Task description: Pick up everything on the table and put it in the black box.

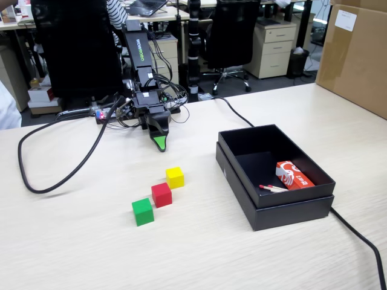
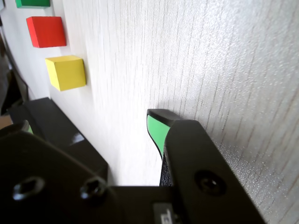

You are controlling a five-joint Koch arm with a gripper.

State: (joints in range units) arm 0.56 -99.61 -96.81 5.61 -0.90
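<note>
The black arm [image 1: 140, 72] leans forward and down from its base at the far edge of the table. Its gripper [image 1: 159, 142] points downward, its green-faced tip close above the tabletop. Only 1 tip shows, so the jaw gap is unclear.

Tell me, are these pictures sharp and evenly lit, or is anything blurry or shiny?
Fixed view: soft, even light; the cubes, such as the red cube, cast faint shadows on the table. Wrist view: sharp wood grain, bright sheen at right, and the near black pincer body looks slightly soft.

green cube [image 2: 32, 3] cut off at wrist view's top, gripper [image 2: 156, 122] 2nd jaw hidden
</note>
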